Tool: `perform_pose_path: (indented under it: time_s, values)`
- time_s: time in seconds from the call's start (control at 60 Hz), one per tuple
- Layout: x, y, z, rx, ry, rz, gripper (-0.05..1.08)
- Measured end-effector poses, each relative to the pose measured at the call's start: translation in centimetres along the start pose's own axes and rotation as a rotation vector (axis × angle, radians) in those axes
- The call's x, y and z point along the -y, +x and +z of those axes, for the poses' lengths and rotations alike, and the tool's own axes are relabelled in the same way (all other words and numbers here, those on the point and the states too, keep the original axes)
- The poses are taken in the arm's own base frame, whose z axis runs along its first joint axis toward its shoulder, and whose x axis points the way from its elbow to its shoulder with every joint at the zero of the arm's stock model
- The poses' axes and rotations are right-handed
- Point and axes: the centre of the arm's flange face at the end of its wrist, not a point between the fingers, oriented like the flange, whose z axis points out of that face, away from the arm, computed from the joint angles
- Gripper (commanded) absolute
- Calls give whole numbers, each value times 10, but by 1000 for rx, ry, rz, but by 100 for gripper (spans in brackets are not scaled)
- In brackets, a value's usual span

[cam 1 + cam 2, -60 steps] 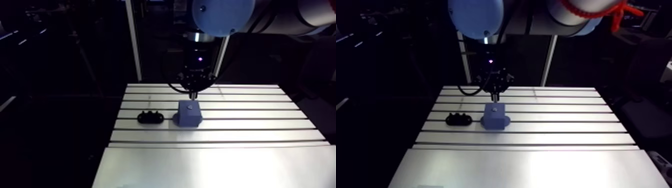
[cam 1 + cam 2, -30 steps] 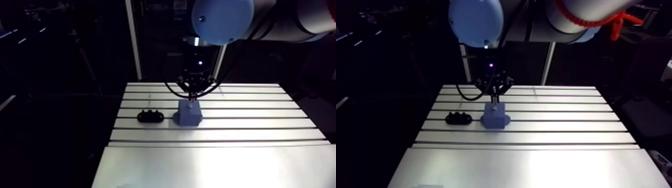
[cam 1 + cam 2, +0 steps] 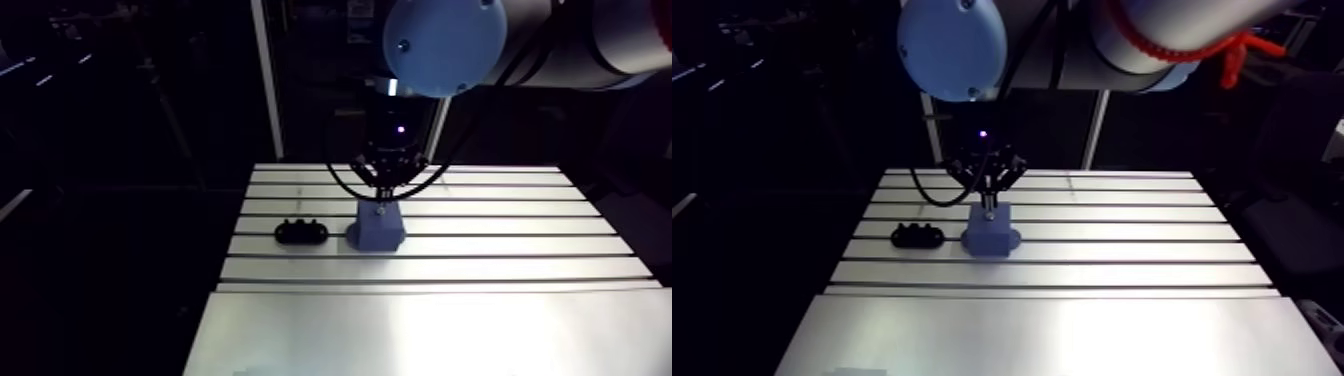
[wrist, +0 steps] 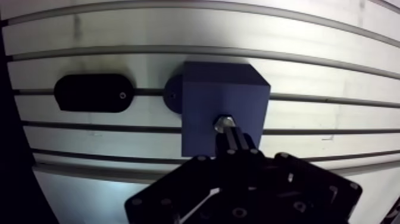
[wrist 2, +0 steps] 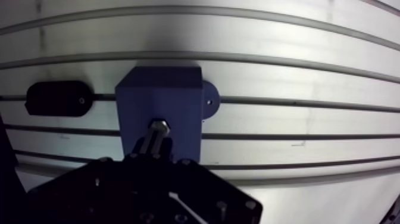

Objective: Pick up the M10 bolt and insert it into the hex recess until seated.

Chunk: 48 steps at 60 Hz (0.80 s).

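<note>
Finds the bright steel M10 bolt (image 4: pixel 224 123) upright at the middle of the top face of a dark-blue plastic block (image 4: pixel 202 95), shiny end right at that face. Cannot see the hex recess itself, hidden under the bolt, so cannot tell how deep the bolt sits. Shows the black two-finger gripper (image 4: pixel 231 133) closed just above the bolt's head, directly over the block. Notes a round mounting ear (image 4: pixel 172 97) on the block's side and, near it but apart, a black oval plastic piece (image 4: pixel 92 93) lying flat on the slotted aluminium table (image 4: pixel 333 77).

Reads as the insertion step, probably near its end: pickup done, bolt at the hole, seating unconfirmed. Calls next for a straight downward push, perhaps with a slight twist to line up the hex flats, until bottomed out. Calls then for lifting straight up without tipping the bolt. Risks a jam if pushed while tilted.
</note>
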Motion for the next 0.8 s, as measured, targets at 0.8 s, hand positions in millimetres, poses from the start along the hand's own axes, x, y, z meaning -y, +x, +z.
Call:
perform_pose_path:
  time_s: [0.8]
  values:
    - [1, 2, 10, 14, 7, -10, 108]
